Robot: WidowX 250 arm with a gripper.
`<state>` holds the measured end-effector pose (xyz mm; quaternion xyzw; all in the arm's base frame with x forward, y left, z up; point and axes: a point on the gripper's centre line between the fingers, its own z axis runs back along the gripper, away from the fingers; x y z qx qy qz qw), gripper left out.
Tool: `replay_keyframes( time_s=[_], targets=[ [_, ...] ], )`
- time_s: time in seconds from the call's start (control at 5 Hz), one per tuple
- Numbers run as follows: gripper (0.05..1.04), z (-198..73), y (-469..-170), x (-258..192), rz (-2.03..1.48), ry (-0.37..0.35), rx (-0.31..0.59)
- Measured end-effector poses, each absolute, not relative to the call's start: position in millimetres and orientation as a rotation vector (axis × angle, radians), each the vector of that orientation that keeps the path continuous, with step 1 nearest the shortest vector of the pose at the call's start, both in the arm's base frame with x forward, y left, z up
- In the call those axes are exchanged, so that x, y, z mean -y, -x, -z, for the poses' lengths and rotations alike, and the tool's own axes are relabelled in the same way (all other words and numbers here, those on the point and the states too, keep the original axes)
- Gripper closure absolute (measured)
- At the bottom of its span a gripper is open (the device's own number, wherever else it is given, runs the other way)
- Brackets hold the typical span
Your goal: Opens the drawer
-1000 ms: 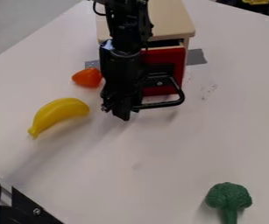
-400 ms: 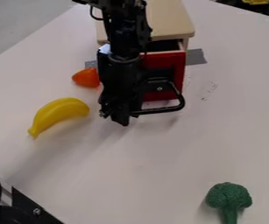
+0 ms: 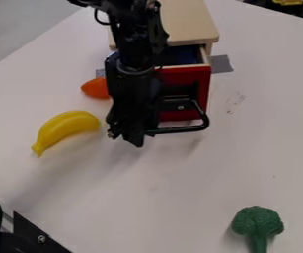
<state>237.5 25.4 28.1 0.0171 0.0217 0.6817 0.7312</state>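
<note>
From where I steer, this looks like a robotics lab or test bench: a black robot arm [image 3: 133, 64] over a pale table [image 3: 180, 197], a small wooden drawer cabinet [image 3: 186, 20] with grey tape [image 3: 221, 63] beside it, and toy-like food [image 3: 66, 129] set around.

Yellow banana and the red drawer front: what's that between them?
In the camera view, the robot's black arm hangs between the banana and the drawer front, its claw low down by the black handle.
</note>
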Motion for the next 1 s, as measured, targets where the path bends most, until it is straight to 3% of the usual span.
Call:
replay_keyframes(
  time_s=[1.0],
  targets=[
    [0.758,-27,-214,-18,-1.467,-0.026,-0.031]
  ],
)
